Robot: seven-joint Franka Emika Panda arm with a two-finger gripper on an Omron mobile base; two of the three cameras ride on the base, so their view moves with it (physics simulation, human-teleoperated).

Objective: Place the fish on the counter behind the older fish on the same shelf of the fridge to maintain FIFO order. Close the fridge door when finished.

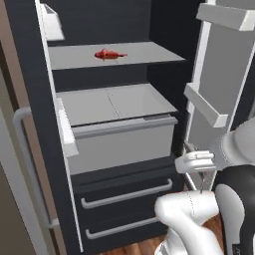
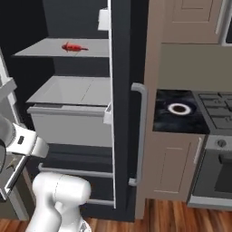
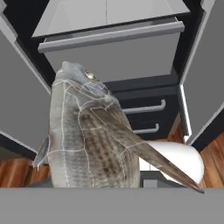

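The silver-grey fish (image 3: 87, 135) hangs close before the hand camera, head toward the fridge, and hides the finger tips; my gripper (image 1: 180, 164) is shut on it. The hand sits low between the open doors, in front of the grey drawer (image 1: 124, 142). The older fish (image 1: 108, 54) (image 2: 74, 47), bright red, lies on the light-grey shelf (image 1: 154, 52) (image 2: 41, 49) well above the hand, near the shelf's middle. The black fridge (image 1: 30, 74) stands with both doors open. The black marble counter (image 2: 170, 122) lies to the right of the fridge.
The right door's bins (image 1: 206, 104) jut out just above the hand. The right door's edge (image 2: 120, 113) and its grey handle (image 2: 141, 131) stand between fridge and counter. A white ring (image 2: 179, 108) lies on the counter, the stovetop (image 2: 215, 106) beside it. Two lower drawers (image 1: 127, 194) sit below.
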